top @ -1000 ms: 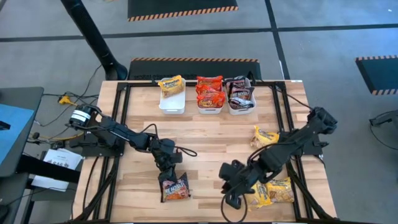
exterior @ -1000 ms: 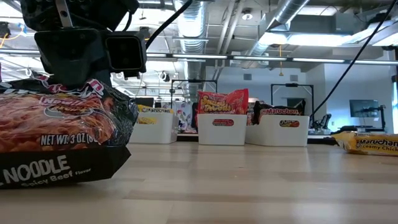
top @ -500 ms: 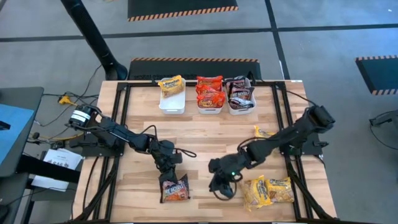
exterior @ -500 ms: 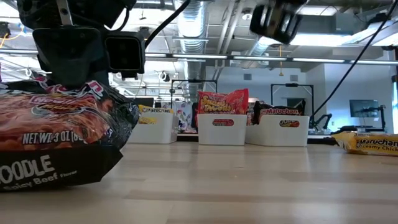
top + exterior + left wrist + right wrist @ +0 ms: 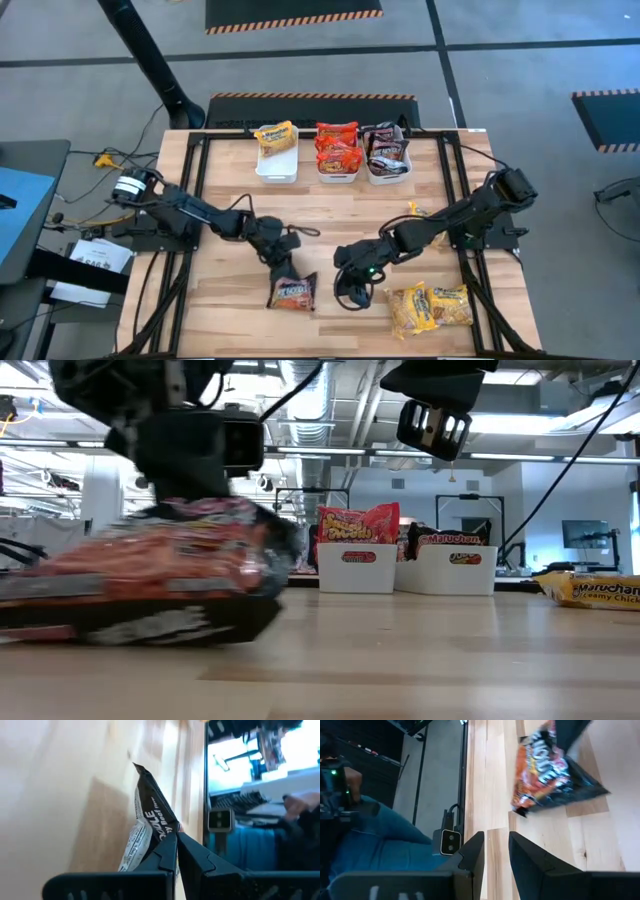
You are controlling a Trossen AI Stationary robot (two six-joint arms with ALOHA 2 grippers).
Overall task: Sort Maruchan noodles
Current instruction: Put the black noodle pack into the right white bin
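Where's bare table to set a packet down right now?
Free: the wood strip between the three white bins and the arms, and the front-left corner. Crowded: front centre, where the left gripper holds the dark packet beside the right gripper and the yellow packets.

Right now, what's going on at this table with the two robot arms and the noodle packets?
The robot is sorting ramen packets into three white bins at the table's far edge. The left pincer is shut on the edge of a dark spicy beef packet near the front of the table. The right pincer hangs open and empty close beside it. Three yellow packets lie unsorted on the right side; the bins already hold yellow, red and dark packets.
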